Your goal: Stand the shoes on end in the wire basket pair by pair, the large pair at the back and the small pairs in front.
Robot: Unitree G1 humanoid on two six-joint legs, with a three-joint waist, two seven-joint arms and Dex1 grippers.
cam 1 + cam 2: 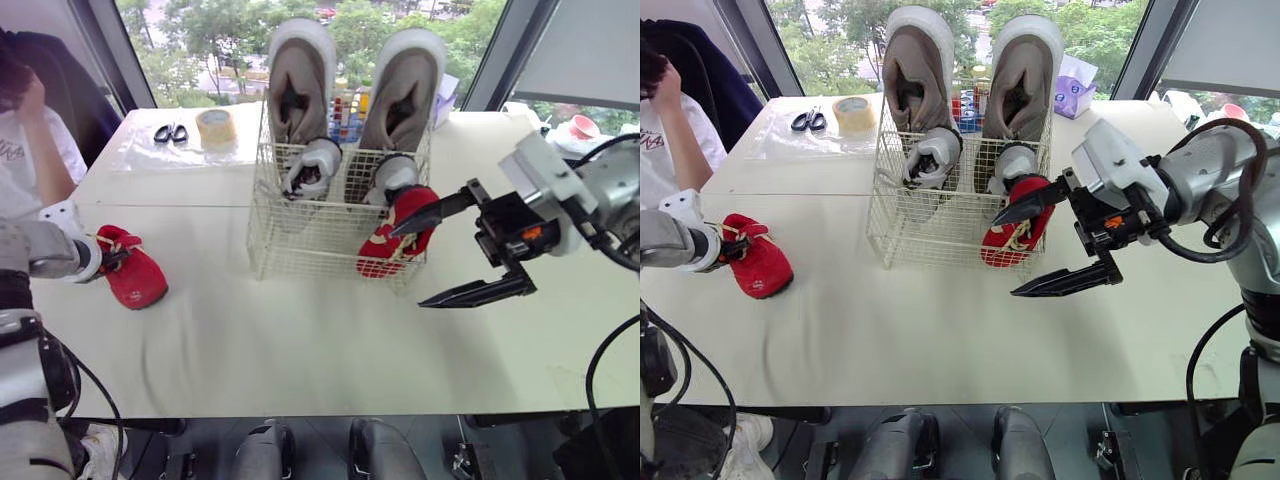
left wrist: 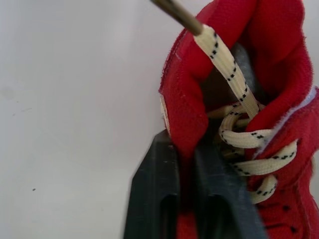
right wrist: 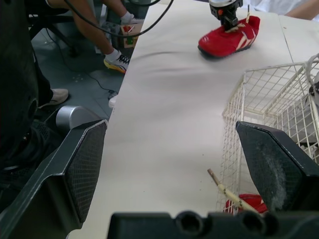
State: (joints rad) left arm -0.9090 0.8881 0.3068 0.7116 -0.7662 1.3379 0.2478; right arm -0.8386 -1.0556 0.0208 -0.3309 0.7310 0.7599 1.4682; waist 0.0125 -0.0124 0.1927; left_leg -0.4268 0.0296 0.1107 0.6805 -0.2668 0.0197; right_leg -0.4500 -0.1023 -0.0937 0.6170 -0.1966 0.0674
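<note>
A wire basket point(image 1: 300, 255) stands mid-table. Two large grey-brown shoes point(image 1: 297, 85) point(image 1: 400, 90) stand on end at its back. Two small grey-white shoes point(image 1: 312, 165) point(image 1: 393, 175) sit in front of them. One small red shoe point(image 1: 400, 232) stands in the front right corner. Its mate point(image 1: 135, 278) lies on the table far left, and my left gripper point(image 1: 108, 258) is shut on its collar point(image 2: 187, 114). My right gripper point(image 1: 410, 266) hangs open just right of the basket's front corner, empty, its upper finger close to the red shoe inside.
Scissors point(image 1: 170, 132) and a tape roll point(image 1: 215, 125) lie on a clear sheet at the back left. A person point(image 1: 30, 140) sits at the table's left end. A tissue box point(image 1: 1072, 95) stands behind the basket, and a pink bowl point(image 1: 580, 127) at the far right.
</note>
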